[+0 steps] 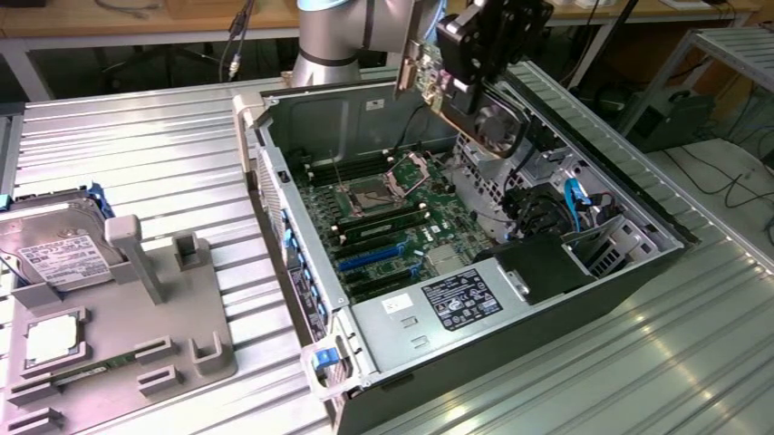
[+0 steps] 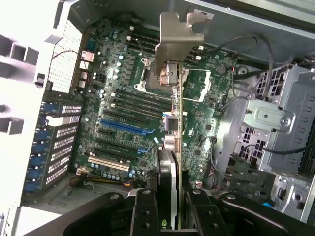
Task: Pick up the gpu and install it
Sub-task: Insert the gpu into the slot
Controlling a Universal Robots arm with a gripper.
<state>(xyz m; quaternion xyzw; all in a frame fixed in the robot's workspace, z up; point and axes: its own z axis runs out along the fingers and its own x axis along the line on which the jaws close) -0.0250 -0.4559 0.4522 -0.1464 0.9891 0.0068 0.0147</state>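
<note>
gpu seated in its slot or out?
Out: gripper holds the gpu edge-on above the motherboard, clear of its slots; the blue slot is bare.

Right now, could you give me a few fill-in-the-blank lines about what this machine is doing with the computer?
1. The gripper is shut on the ____.
2. The gpu hangs over the motherboard of the open computer ____, not yet seated in a slot.
3. The hard drive lies on the grey fixture at the exterior view's ____.
Missing words: gpu; case; left.
</note>
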